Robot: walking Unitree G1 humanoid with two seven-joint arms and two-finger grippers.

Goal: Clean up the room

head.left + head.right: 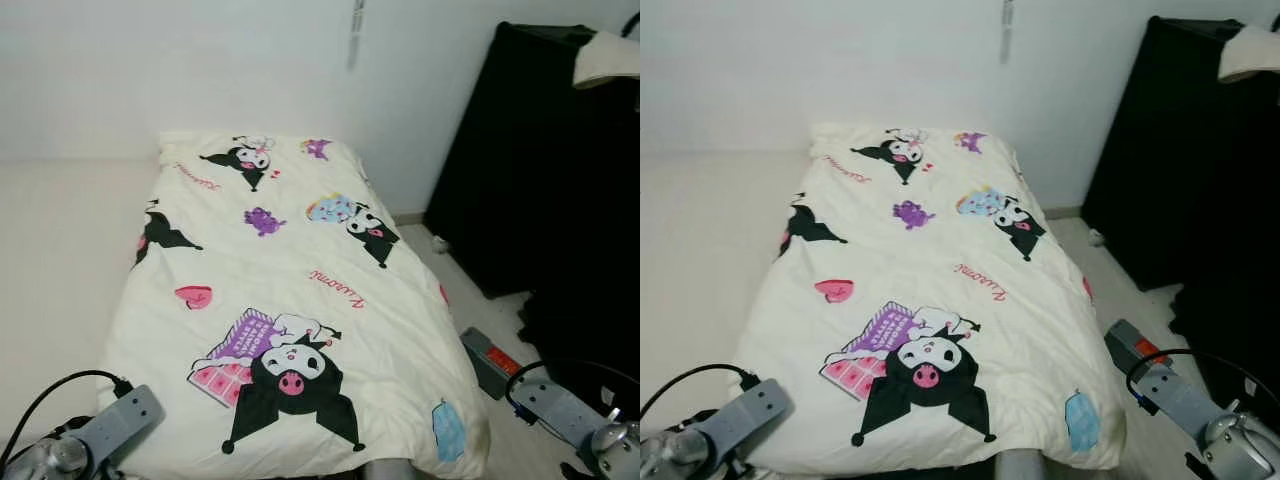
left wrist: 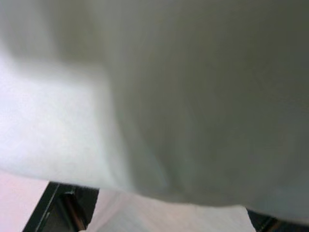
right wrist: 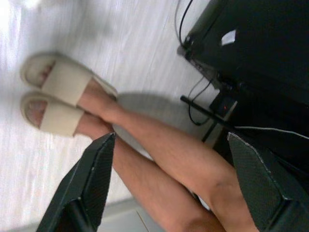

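From the left eye view, a bed (image 1: pixel 60 300) runs lengthwise away from the robot toward the white wall, and a cream quilt (image 1: pixel 290 290) printed with black cartoon figures, pink hearts and purple shapes lies spread flat over it, its long axis following the bed. The cloth looks soft and lightly creased. To the right stands a tall black cabinet (image 1: pixel 530 150) with a pale cloth (image 1: pixel 605 55) draped on top, and a grey box (image 1: pixel 490 362) with a red patch sits on the floor beside the bed. Both silver arms show low at the corners. In the left wrist view, blurred pale fabric hangs close; whether the left gripper is wide or closed I cannot tell. In the right wrist view, the right gripper (image 3: pixel 186 181) is spread wide, holding nothing, above a person's bare legs (image 3: pixel 159 154) in beige slippers (image 3: pixel 60 92) on the pale floor.
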